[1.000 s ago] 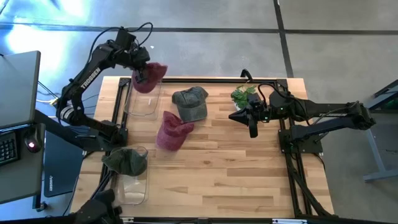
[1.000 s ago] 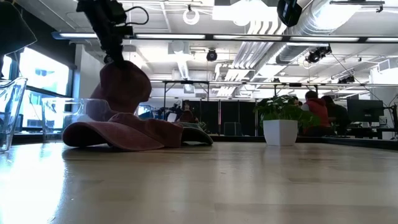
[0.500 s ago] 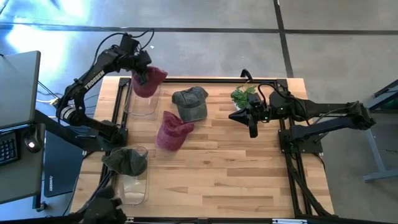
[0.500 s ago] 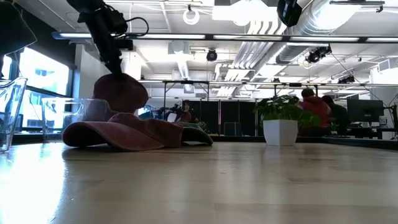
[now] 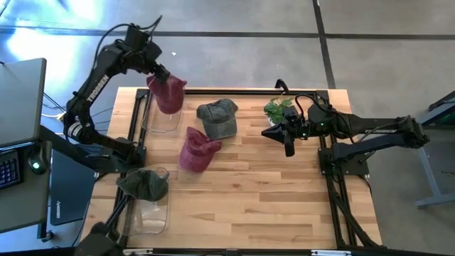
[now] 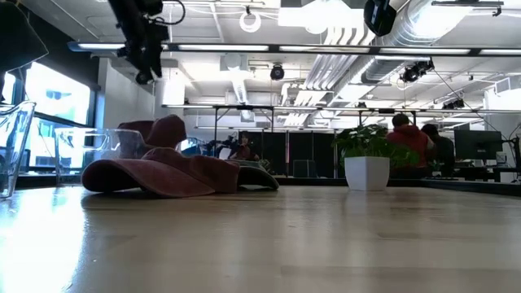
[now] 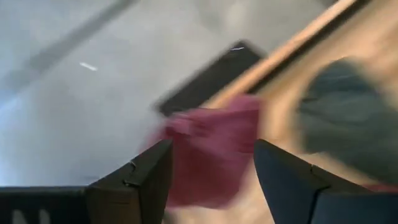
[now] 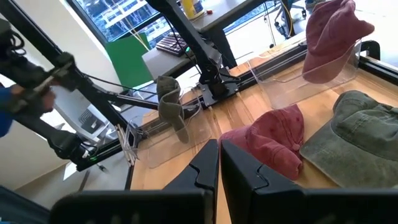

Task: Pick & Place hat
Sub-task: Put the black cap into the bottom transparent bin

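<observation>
A maroon hat (image 5: 169,94) lies draped over the far rim of a clear stand (image 5: 162,119) at the table's far left corner; it shows blurred in the left wrist view (image 7: 214,124). My left gripper (image 5: 153,68) hangs open a little above it, clear of it in the low view (image 6: 146,67). A second maroon hat (image 5: 197,151) and a grey-green hat (image 5: 217,117) lie flat on the table's middle. My right gripper (image 5: 269,132) stays shut and holds nothing at the right, pointing toward the hats.
A dark green hat (image 5: 144,183) sits on another clear stand (image 5: 151,210) at the near left corner. A potted plant (image 5: 279,109) stands at the far right beside my right arm. The rest of the near half of the wooden table (image 5: 270,206) is bare.
My left gripper has opened and let go of the maroon hat, then risen and drawn back toward the far left. The hat, which hung below the fingers, has dropped and settled on the clear stand.
</observation>
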`<act>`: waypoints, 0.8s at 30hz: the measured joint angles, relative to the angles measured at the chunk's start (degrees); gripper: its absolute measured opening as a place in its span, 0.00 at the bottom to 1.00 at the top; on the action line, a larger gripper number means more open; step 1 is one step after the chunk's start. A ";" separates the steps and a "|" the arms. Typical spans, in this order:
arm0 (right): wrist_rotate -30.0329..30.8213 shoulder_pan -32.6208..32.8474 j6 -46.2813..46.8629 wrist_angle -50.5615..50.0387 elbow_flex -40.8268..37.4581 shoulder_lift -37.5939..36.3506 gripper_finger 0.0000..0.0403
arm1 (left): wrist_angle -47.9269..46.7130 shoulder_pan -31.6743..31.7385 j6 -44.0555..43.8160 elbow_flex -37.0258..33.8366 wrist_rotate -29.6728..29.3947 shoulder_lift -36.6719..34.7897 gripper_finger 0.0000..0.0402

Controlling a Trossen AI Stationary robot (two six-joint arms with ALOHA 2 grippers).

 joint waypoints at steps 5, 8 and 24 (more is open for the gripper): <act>1.37 0.00 -0.07 0.02 0.00 0.00 0.03 | -5.84 -0.07 -5.75 -0.14 14.42 -0.04 0.45; 2.25 -0.02 -0.14 0.49 0.00 0.00 0.03 | -5.82 -0.04 -5.77 -4.53 14.98 0.07 0.37; 1.49 0.00 0.28 3.02 0.00 0.00 0.03 | 9.28 -1.95 -14.08 -16.26 -0.29 2.89 0.10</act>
